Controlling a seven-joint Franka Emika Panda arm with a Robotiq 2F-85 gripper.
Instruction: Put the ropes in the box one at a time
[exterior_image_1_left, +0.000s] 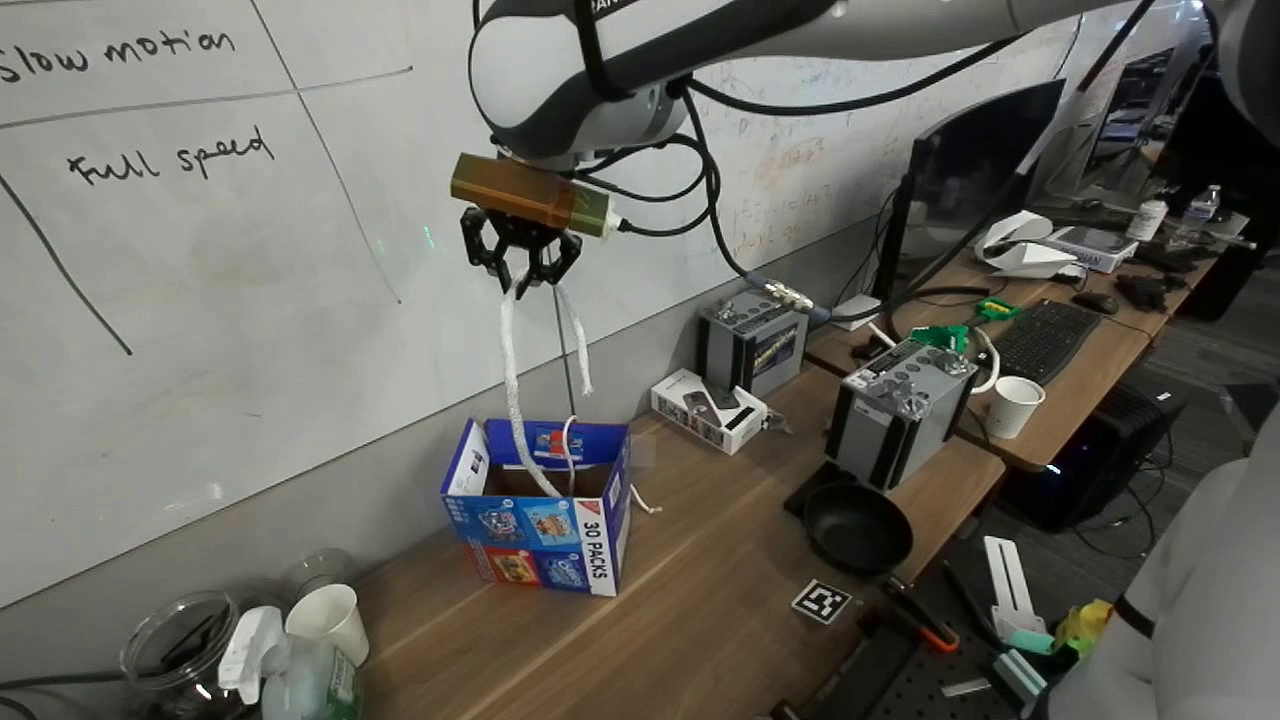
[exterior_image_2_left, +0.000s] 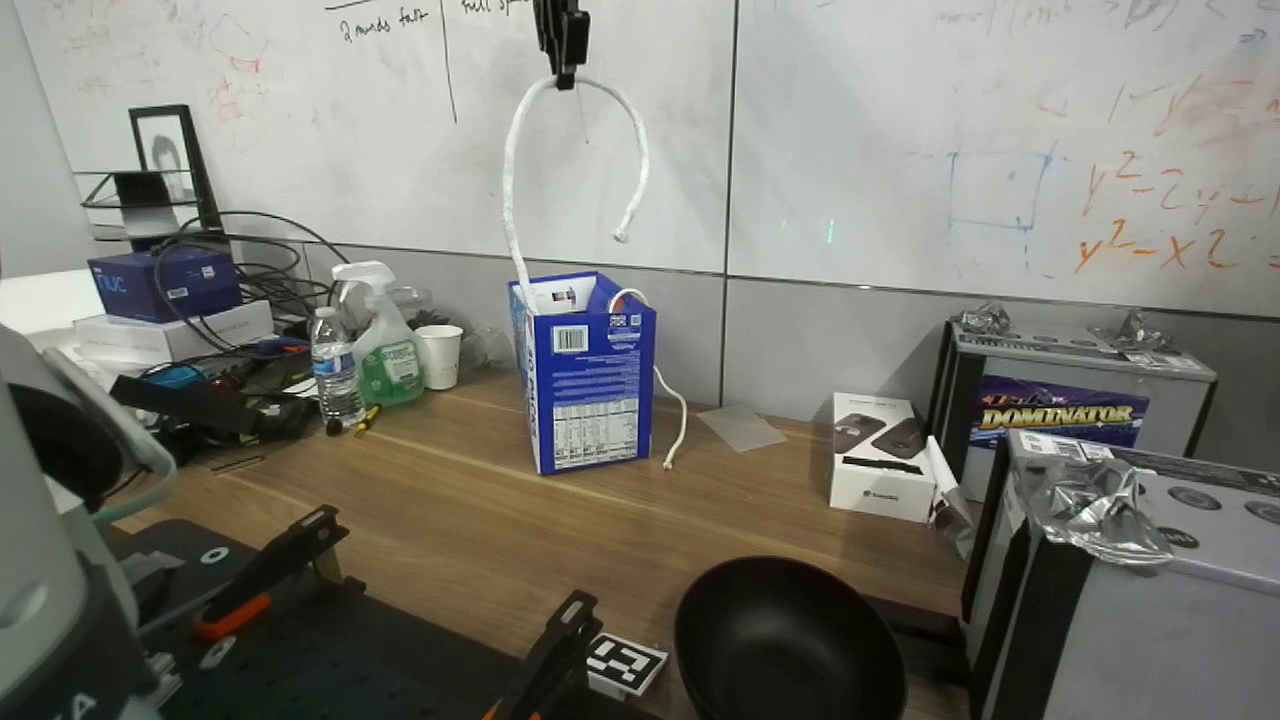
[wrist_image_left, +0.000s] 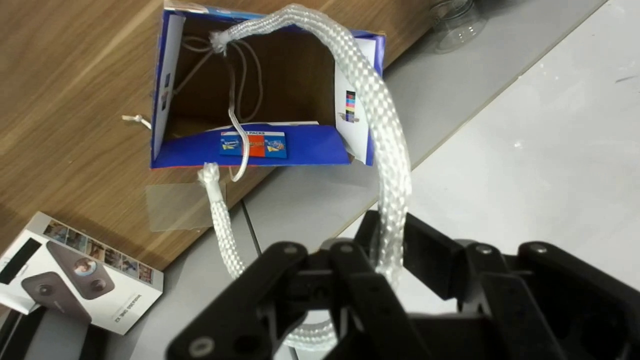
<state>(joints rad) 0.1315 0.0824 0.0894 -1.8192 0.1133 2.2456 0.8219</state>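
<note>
My gripper (exterior_image_1_left: 520, 286) is shut on a thick white braided rope (wrist_image_left: 385, 145), high above the table in both exterior views. From the fingers (wrist_image_left: 367, 230) one length of this rope runs down into the opening of the blue printed box (exterior_image_2_left: 600, 400). The shorter length curves away and its frayed end hangs free outside the box, near the whiteboard wall. A thinner white rope (wrist_image_left: 245, 150) lies partly inside the box, looping up over the rim. Its knotted tip (exterior_image_2_left: 670, 458) is outside, low beside the box. The box stands upright with its top flaps raised.
A white product carton (exterior_image_1_left: 705, 410) and two grey boxy devices (exterior_image_1_left: 895, 410) stand along one side. Nearer lies a black pan (exterior_image_2_left: 790, 640). A spray bottle (exterior_image_2_left: 390, 350) and paper cup (exterior_image_2_left: 440, 357) are at the opposite side. The whiteboard wall (exterior_image_1_left: 300, 430) rises close behind the box.
</note>
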